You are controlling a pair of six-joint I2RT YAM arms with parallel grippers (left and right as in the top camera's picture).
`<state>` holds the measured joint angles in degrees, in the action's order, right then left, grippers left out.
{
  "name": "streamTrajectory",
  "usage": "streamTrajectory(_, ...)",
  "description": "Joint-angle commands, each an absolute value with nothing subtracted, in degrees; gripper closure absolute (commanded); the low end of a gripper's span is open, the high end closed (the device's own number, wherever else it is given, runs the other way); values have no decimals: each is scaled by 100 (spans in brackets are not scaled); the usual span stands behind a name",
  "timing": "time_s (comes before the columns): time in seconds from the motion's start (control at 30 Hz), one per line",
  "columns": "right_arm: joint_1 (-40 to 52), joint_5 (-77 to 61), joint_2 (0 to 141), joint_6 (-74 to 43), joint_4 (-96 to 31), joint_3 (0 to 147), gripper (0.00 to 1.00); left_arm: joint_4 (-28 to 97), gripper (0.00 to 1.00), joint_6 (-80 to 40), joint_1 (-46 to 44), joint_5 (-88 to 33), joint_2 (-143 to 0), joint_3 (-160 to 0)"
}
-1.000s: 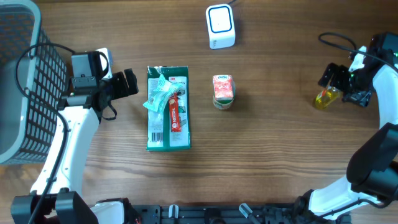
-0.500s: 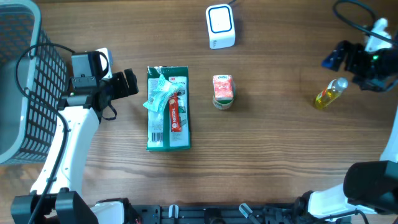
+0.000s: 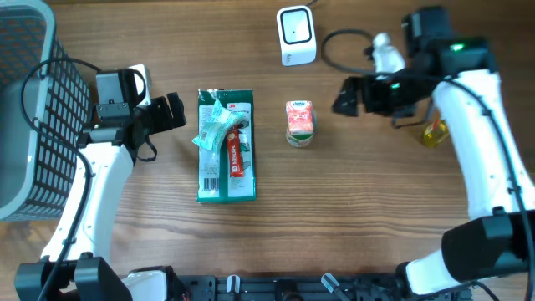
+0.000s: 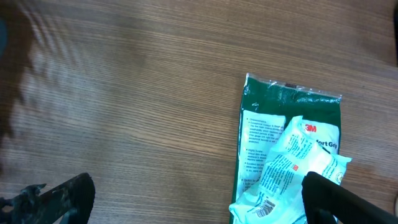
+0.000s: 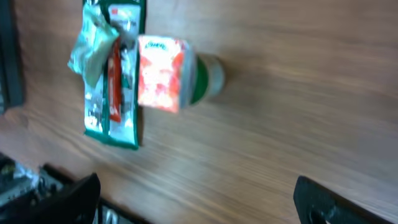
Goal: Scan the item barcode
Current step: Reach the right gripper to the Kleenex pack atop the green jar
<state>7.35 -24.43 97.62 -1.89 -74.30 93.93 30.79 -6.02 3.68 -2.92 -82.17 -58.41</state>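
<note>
My R pincer has its jaws apart and holds nothing, over the desk just right of the carton. L pincer is also apart & empty, beside the green pack. Behind the carton I see the scanner at the far edge, and a yellow bottle by my R arm.

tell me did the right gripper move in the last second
Yes. The right gripper has swung left in the overhead view, away from the yellow bottle, and now sits nearer the small carton.
</note>
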Motion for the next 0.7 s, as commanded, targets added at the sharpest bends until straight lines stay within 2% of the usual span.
streamTrajectory(0.0, 1140, -2510, 9738, -698, -6827, 8794, 3, 3065, 0, -471, 349, -318, -8134, -5927)
streamTrajectory(0.1, 1479, -2506, 9741, -923, -6281, 8331, 7, 3065, 0, -471, 349, -318, -8134, -5927)
streamTrajectory(0.2, 1831, -2508, 9741, -1076, -5721, 7909, 16, 3065, 0, -471, 349, -318, -8134, -5927)
streamTrajectory(0.23, 2023, -2480, 9743, -1179, -5437, 7732, 24, 3065, 0, -471, 349, -318, -8134, -5927)
streamTrajectory(0.53, 2630, -1273, 9749, -1844, -4936, 7531, 32, 3065, 0, -473, 349, -318, -8132, -5927)
streamTrajectory(0.67, 2556, -1114, 9749, -1841, -4873, 7531, 46, 3065, 0, -473, 349, -318, -8134, -5927)
